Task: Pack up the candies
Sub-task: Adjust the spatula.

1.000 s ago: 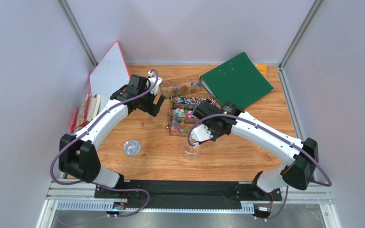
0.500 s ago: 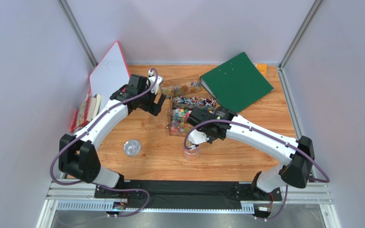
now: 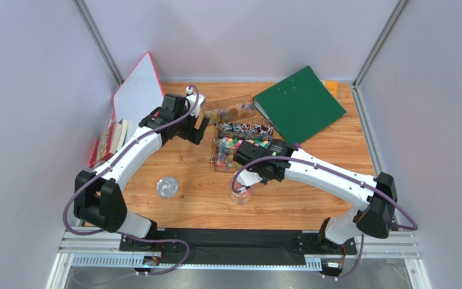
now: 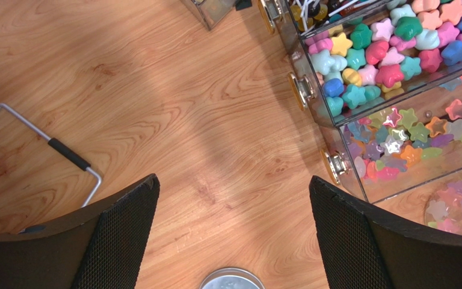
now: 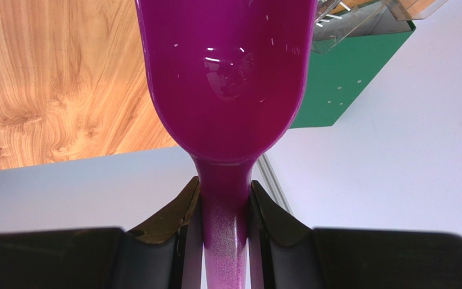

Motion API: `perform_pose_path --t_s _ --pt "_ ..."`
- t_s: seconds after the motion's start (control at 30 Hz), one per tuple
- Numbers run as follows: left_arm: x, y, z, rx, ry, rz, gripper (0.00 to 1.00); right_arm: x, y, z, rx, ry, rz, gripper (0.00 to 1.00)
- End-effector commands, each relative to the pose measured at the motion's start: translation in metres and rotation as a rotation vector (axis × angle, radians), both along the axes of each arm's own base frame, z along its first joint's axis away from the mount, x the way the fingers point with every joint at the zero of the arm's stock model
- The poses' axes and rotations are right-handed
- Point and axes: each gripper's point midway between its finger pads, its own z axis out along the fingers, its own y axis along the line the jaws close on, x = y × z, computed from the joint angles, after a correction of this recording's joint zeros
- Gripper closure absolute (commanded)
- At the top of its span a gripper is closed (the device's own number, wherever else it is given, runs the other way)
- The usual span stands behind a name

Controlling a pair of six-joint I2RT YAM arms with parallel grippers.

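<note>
The candies (image 4: 384, 54) are small bright star sweets filling the compartments of a clear box (image 3: 232, 150) in the middle of the table. A small clear jar (image 3: 240, 194) stands in front of the box with a few candies in it; it also shows in the left wrist view (image 4: 459, 208). My right gripper (image 5: 224, 211) is shut on the handle of the purple scoop (image 5: 224, 78). In the top view it (image 3: 250, 178) hangs right over the jar and hides the scoop. No candies show in the scoop. My left gripper (image 4: 233, 229) is open and empty above bare wood left of the box.
A round metal lid (image 3: 167, 186) lies on the wood left of the jar, its edge in the left wrist view (image 4: 230, 280). A green binder (image 3: 299, 102) lies at the back right. A white board (image 3: 138, 93) leans at the back left, with books (image 3: 110, 141) beside it.
My right gripper has shifted only slightly over the jar, turning the scoop. The left arm has barely moved.
</note>
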Motion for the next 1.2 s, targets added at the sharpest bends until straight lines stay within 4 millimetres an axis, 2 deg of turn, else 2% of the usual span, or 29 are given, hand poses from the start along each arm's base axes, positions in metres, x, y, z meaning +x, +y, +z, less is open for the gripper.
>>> perform_pose_path --t_s 0.0,0.03,0.07,0.1,0.13,0.17,0.2,0.23,0.27,0.3,0.33,0.37,0.5,0.63,0.87,1.17 --pt "0.003 -0.002 0.018 -0.039 -0.054 0.008 0.00 -0.014 -0.054 0.034 -0.189 0.072 -0.048 1.00" --pt "0.004 -0.005 0.016 -0.045 -0.051 -0.015 0.01 -0.005 -0.050 0.034 -0.162 0.074 -0.065 1.00" --pt "0.005 -0.007 0.015 -0.044 -0.052 -0.027 0.01 0.006 -0.045 0.045 -0.100 0.053 -0.094 1.00" --pt "0.006 -0.008 0.013 -0.040 -0.044 -0.039 0.02 0.020 -0.056 0.045 -0.080 0.056 -0.164 1.00" --pt "0.010 -0.011 0.010 -0.025 -0.034 -0.065 0.03 0.035 -0.054 0.039 -0.088 0.062 -0.196 1.00" --pt "0.012 -0.011 0.007 -0.015 -0.027 -0.076 0.06 0.052 -0.065 0.047 -0.063 0.043 -0.269 1.00" --pt "0.014 -0.011 -0.002 0.000 -0.005 -0.080 0.06 0.063 -0.067 0.048 -0.051 0.042 -0.299 1.00" --pt "0.016 -0.010 -0.004 0.014 -0.004 -0.080 0.06 0.075 -0.066 0.037 -0.079 0.067 -0.324 1.00" --pt "0.017 -0.009 -0.006 0.024 0.001 -0.084 0.07 0.087 -0.076 0.036 -0.090 0.060 -0.371 1.00" --pt "0.017 -0.009 -0.012 0.032 0.018 -0.080 0.08 0.094 -0.077 0.040 -0.092 0.053 -0.385 1.00" --pt "0.018 -0.009 -0.011 0.031 0.021 -0.077 0.08 0.101 -0.076 0.030 -0.126 0.078 -0.392 1.00" --pt "0.018 -0.010 -0.012 0.027 0.029 -0.075 0.08 0.105 -0.079 0.029 -0.140 0.087 -0.397 1.00" --pt "0.024 -0.013 -0.020 0.030 0.063 -0.066 0.08 0.105 -0.092 0.011 -0.269 0.156 -0.400 1.00" --pt "0.031 -0.012 -0.025 0.037 0.083 -0.035 0.07 0.099 -0.102 0.005 -0.326 0.201 -0.367 1.00" --pt "0.029 -0.018 -0.027 -0.002 0.097 -0.023 0.06 0.099 -0.118 0.014 -0.431 0.178 -0.339 1.00" --pt "0.020 -0.015 -0.028 -0.013 0.077 -0.024 0.06 0.114 -0.118 0.014 -0.529 0.158 -0.310 1.00"
